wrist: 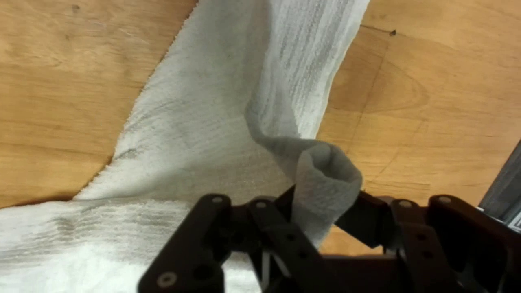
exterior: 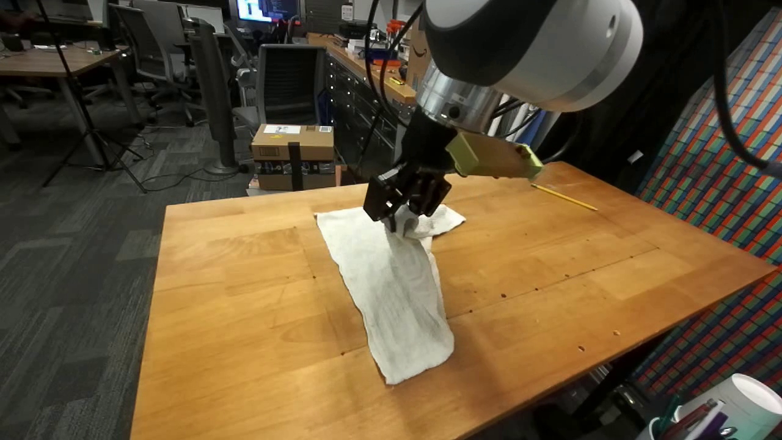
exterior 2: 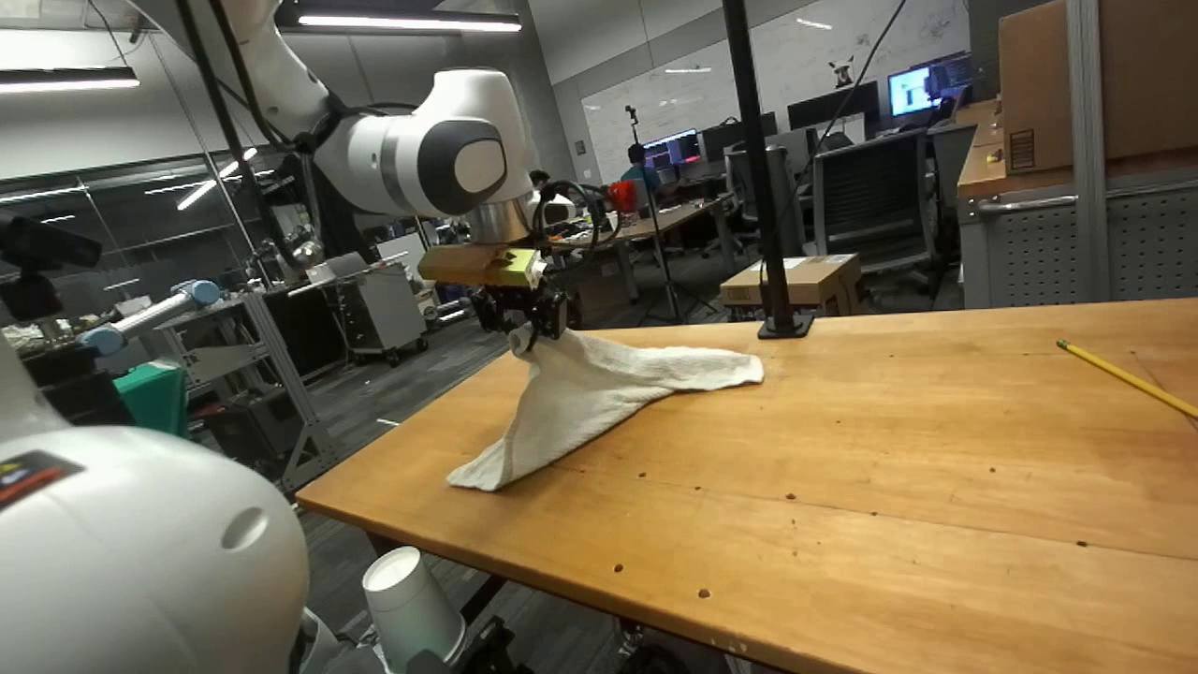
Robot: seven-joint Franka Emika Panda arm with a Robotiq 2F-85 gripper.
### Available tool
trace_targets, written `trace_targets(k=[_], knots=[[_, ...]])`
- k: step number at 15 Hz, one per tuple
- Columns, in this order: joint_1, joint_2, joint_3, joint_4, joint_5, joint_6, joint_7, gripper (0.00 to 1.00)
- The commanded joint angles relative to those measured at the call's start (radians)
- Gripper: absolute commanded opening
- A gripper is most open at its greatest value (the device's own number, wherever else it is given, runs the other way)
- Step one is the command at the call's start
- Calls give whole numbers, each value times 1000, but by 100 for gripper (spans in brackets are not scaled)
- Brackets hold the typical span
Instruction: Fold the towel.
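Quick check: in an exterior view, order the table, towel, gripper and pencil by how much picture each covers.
In an exterior view, largest to smallest:
1. table, cut off at the bottom
2. towel
3. gripper, holding the towel
4. pencil, thin

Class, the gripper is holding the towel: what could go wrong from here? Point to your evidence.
The towel might slip, as the gripper pinches only a small, curled bit of it.
A pull may drag the rest across the table, since nothing visible weighs it down.
The fold could come out crooked: in both exterior views the towel spreads from the gripper in two directions.
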Motion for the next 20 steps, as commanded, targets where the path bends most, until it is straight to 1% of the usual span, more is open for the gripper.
trace_targets(k=[1,12,20], knots=[[5,59,20,75,41,27,-17,8],[-20,161,36,167,33,90,-31,8],[-20,251,81,243,36,118,-74,8]])
